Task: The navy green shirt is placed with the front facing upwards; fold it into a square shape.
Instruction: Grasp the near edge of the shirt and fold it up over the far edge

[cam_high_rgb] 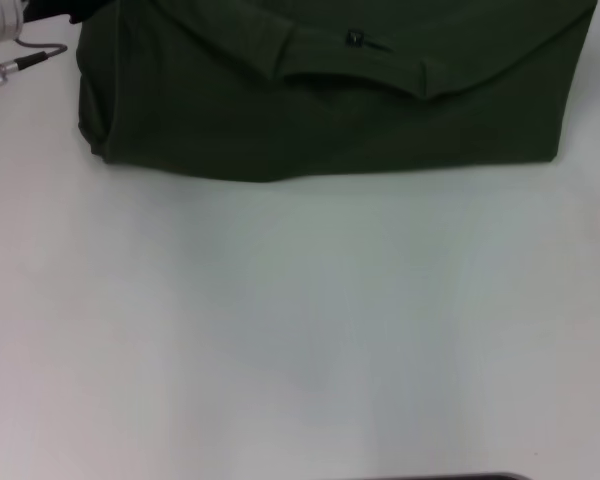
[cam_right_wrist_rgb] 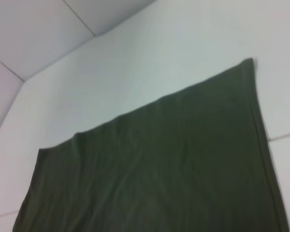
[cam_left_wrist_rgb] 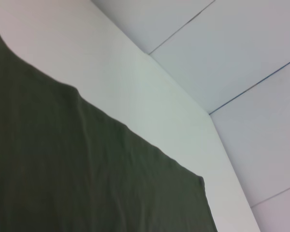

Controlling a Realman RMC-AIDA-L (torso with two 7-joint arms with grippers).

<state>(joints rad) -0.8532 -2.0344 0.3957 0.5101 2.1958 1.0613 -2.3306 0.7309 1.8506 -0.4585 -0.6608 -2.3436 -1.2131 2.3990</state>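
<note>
White tabletop, bare in front, with a folded shirt at its far side.
Beyond it lies the dark olive-green cotton shirt, long axis left to right, its far part cut off by the head view. Left arm's metal end barely shows at the corner; neither gripper's fingers are visible.

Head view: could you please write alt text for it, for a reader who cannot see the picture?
A dark green shirt, folded into a wide band, lies across the far part of a white table, its neck opening showing on top. Part of the left arm shows at the far left corner; the near table is bare.
</note>
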